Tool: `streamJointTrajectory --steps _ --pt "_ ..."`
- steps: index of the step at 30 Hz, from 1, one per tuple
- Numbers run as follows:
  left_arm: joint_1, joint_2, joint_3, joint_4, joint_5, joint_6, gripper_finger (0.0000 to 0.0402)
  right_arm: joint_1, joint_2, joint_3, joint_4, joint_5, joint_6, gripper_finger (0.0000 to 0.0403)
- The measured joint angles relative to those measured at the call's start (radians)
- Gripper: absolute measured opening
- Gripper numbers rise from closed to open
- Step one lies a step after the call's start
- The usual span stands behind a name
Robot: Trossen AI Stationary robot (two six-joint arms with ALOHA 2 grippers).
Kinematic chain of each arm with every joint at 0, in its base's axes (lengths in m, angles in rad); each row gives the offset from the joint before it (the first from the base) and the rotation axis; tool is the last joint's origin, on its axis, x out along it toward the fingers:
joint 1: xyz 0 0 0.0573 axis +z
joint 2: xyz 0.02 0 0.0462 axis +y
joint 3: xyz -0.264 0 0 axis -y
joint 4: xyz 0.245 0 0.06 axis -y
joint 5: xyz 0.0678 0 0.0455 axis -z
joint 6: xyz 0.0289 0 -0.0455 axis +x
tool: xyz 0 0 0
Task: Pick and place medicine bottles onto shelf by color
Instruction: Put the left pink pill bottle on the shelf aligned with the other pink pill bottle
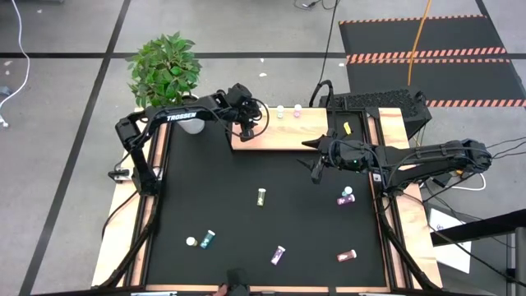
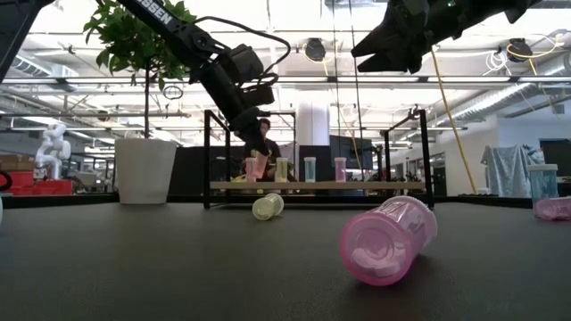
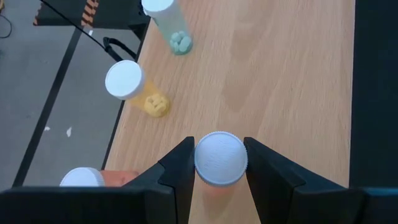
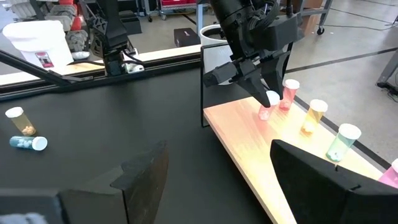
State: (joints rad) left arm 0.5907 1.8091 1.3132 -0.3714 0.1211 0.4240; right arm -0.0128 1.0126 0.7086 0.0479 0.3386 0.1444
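My left gripper (image 3: 219,152) is over the left part of the tan shelf (image 1: 283,138) at the table's far side, shut on a pink medicine bottle (image 4: 265,111). Beside it on the board stand another pink bottle (image 4: 288,94), a yellow one (image 4: 314,116) and a teal one (image 4: 341,140). My right gripper (image 1: 316,169) hangs open above the black table, near the shelf's right end, and holds nothing. Loose bottles lie on their sides on the table: yellow-green (image 1: 261,196), purple (image 1: 346,196), teal (image 1: 206,239), purple (image 1: 279,255), pink (image 1: 347,256). My left gripper pinches the pink bottle's white cap (image 3: 221,163) between its two fingers, one on either side of the cap. The fingers (image 4: 256,87) come slanting down from the table's left. The bottle stands upright below them, its base (image 2: 254,178) at the shelf board.
A white pot with a green plant (image 1: 167,70) stands just left of the shelf. Black frame posts (image 2: 207,156) rise at the shelf's ends. A yellow-orange bottle with a white cap stands by the teal bottle. A person shows beyond the shelf in the low view.
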Motion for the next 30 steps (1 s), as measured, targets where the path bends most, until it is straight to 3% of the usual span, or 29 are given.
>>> streamJointTrajectory --steps 4,14,22,30 --pt "0.000 0.000 0.000 0.000 0.000 -0.001 0.0137 0.000 0.000 0.000 0.000 0.000 0.000 0.0274" --pt "0.000 0.000 0.000 0.000 0.000 -0.006 0.0224 0.000 0.000 0.000 0.000 0.002 0.000 0.0274" --pt "-0.009 -0.043 0.000 0.000 -0.001 -0.028 0.0234 0.000 0.000 0.000 0.040 -0.003 0.020 0.0274" --pt "-0.069 -0.255 0.000 -0.017 -0.038 -0.067 0.0235 -0.119 0.040 0.081 0.010 -0.239 0.025 0.0274"
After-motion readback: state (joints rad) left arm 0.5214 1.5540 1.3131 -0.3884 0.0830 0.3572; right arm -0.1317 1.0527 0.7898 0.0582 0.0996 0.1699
